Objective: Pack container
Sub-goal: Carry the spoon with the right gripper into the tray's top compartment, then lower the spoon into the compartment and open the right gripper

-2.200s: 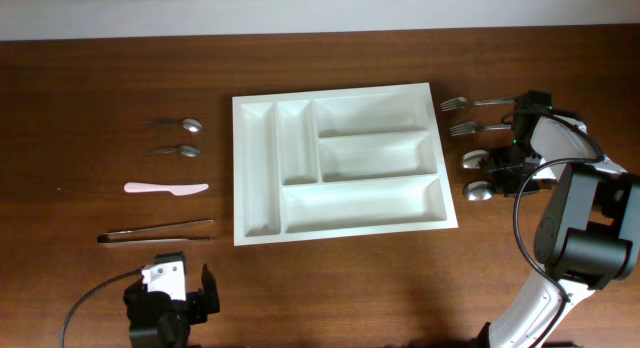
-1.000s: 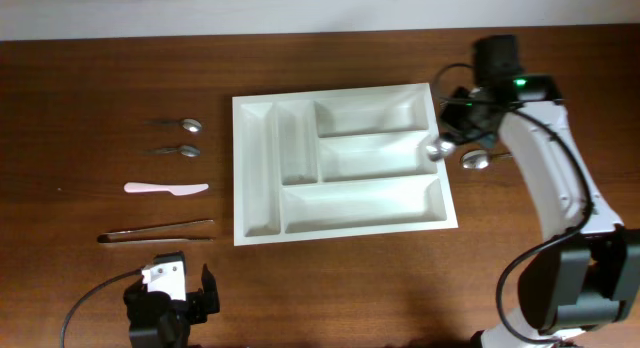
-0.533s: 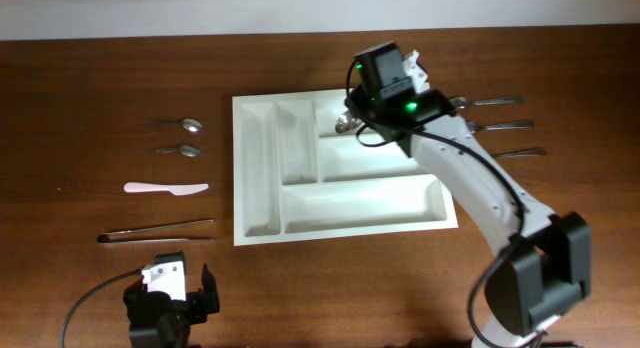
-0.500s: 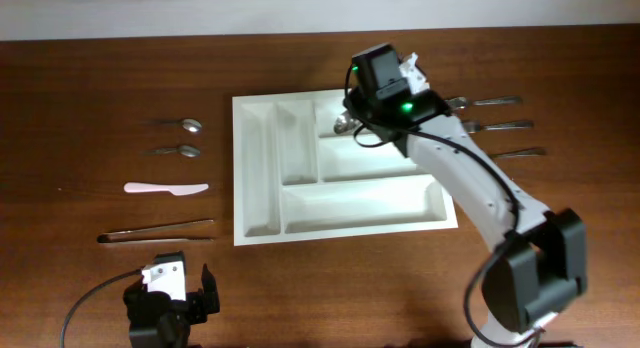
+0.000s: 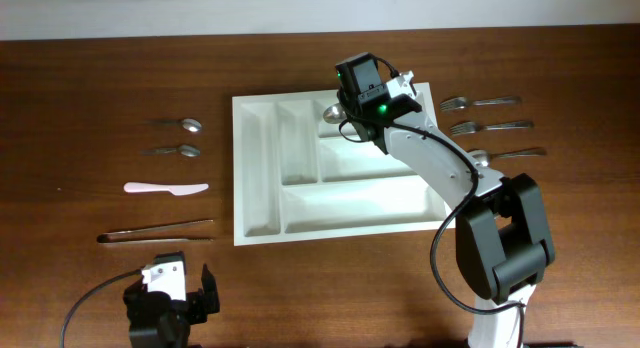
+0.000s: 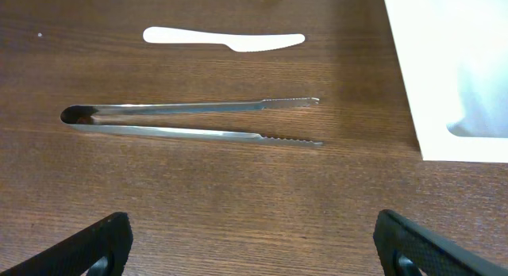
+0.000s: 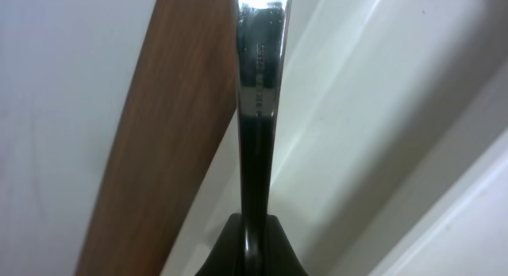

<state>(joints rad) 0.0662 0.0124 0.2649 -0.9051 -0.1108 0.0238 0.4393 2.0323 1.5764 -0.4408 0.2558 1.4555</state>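
The white cutlery tray [image 5: 238,188] lies mid-table. My right gripper [image 5: 352,108] is over the left end of its top long compartment and is shut on a metal spoon [image 5: 332,112]. The spoon's bowl is by the divider next to the narrow upright compartments. In the right wrist view the spoon handle [image 7: 258,109] runs up from my closed fingers [image 7: 230,248], over the tray wall [image 7: 381,109]. My left gripper [image 5: 175,300] is open and empty at the front left, short of the metal tongs [image 6: 190,120].
Left of the tray lie two small spoons [image 5: 186,124] [image 5: 184,150], a pale plastic knife [image 5: 166,188] and the tongs [image 5: 155,230]. Right of the tray lie two forks [image 5: 478,103] [image 5: 488,126] and a spoon [image 5: 505,154]. The tray's corner [image 6: 452,70] shows in the left wrist view.
My right arm picked a spoon from the right of the tray and carried it left, across to the tray's upper left part. The left arm has not moved.
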